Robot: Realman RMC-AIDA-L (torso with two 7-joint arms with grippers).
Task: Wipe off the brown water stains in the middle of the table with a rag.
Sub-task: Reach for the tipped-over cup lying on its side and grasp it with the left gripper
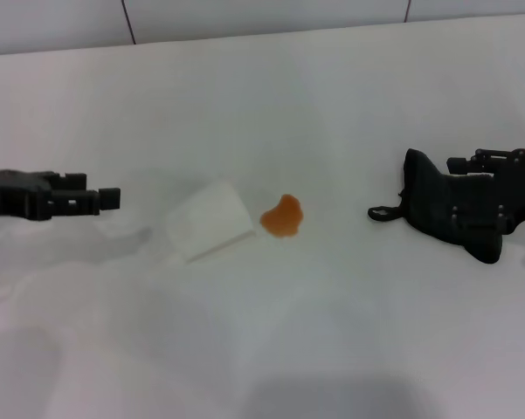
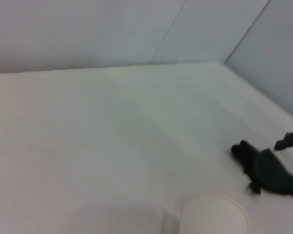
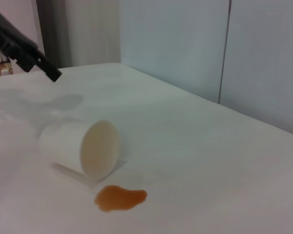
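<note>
- Altogether, one white table [image 1: 332,349] carries one stain, one cup, one rag and two grippers.
- Nearest the front edge the surface is plain white with faint grey shadows.
- Around the middle of the tabletop lies one small orange-brown puddle, the brown water stains [image 1: 282,216], with a lobed outline.
- Just beside the puddle, toward the left edge, one white paper cup [image 1: 208,219] lies tipped on its side; it is close to the puddle but apart from it.
- Toward the left edge the left gripper [image 1: 110,199] reaches in level above the table, well apart from the cup and holding nothing; its jaws are open.
- Toward the right edge one dark crumpled rag [image 1: 445,209] lies on the table, with the right gripper [image 1: 498,166] over its right side; its fingers cannot be made out.
- Only the right wrist view shows the cup's open mouth [image 3: 100,150] facing the camera, the puddle just before it.
- Both wrist views show a far corner of the table against the pale wall [image 2: 87,29].
</note>
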